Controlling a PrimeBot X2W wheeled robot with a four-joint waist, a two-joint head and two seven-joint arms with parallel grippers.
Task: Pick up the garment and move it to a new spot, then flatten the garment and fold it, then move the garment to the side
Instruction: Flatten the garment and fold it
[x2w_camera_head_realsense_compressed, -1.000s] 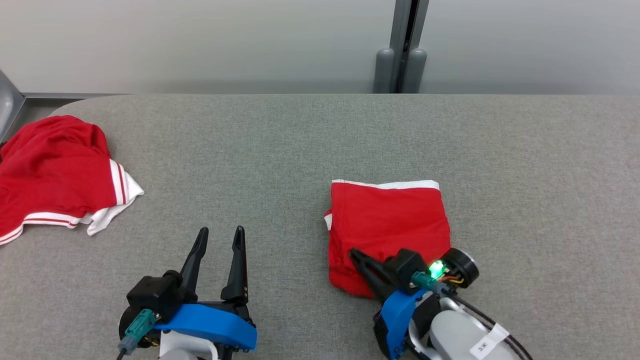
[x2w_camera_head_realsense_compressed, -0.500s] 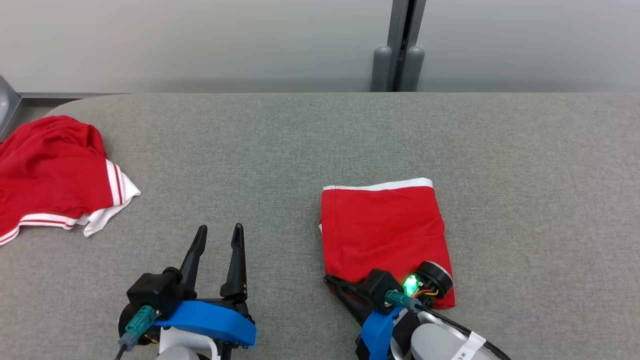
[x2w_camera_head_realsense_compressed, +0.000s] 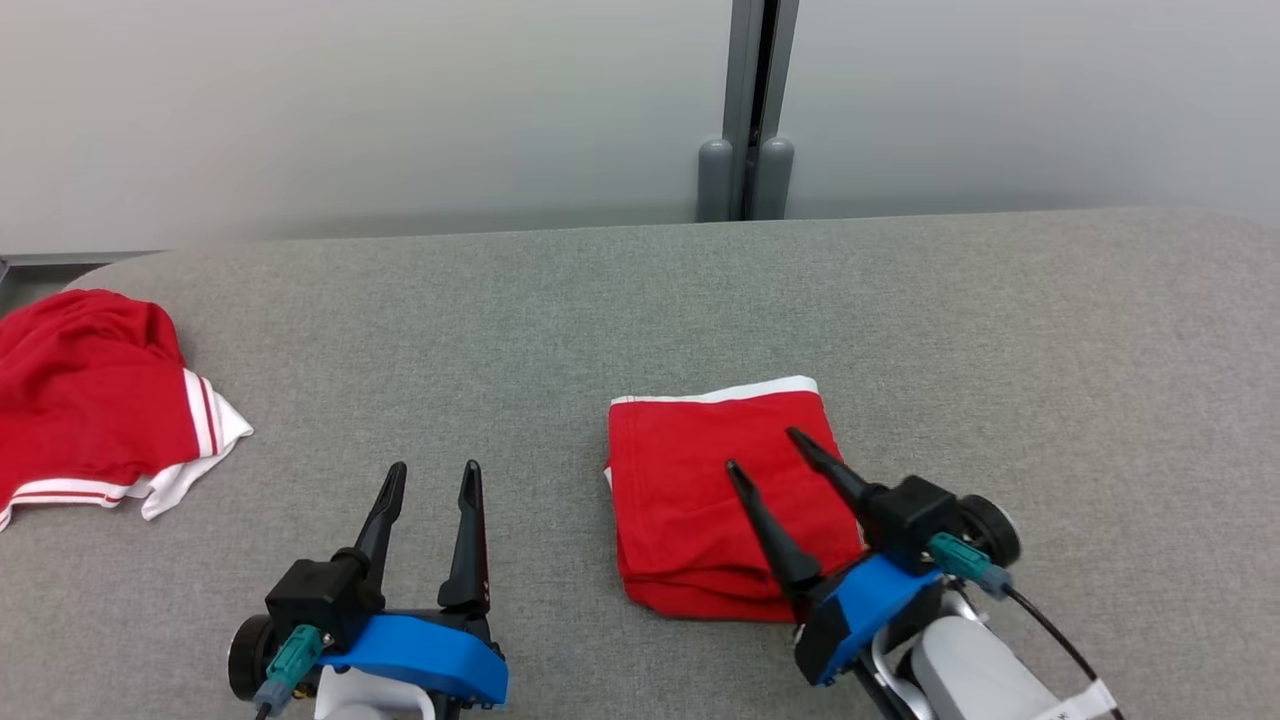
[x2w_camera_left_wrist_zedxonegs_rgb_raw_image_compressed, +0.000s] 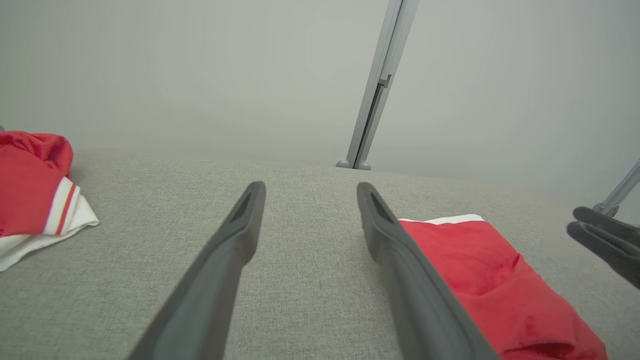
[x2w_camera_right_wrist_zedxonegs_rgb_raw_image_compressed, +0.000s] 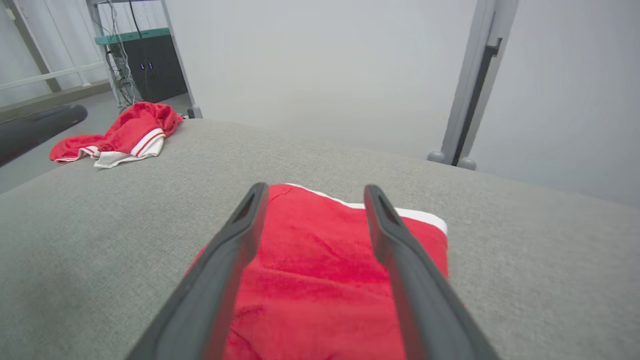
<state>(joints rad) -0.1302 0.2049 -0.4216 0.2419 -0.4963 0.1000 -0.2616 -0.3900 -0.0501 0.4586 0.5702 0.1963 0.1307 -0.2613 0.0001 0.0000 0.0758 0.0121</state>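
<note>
A folded red garment (x2w_camera_head_realsense_compressed: 720, 500) lies on the grey table (x2w_camera_head_realsense_compressed: 600, 300), a little right of the middle and towards the near edge. It is a neat, roughly square stack with a white band along its far edge and its layered folds showing along the near edge. The right gripper (x2w_camera_head_realsense_compressed: 763, 450) reaches over the near right part of this stack, its two dark fingers spread wide and pointing far and left, with nothing between them; whether the tips touch the cloth cannot be told. The left gripper (x2w_camera_head_realsense_compressed: 433, 467) is over bare table to the left of the stack, also spread wide and empty, fingers pointing away. A second red garment (x2w_camera_head_realsense_compressed: 90, 400) with white stripes lies crumpled at the far left edge of the table, well apart from the folded one. A grey post (x2w_camera_head_realsense_compressed: 748, 110) stands against the pale wall (x2w_camera_head_realsense_compressed: 350, 110) behind the table.
</note>
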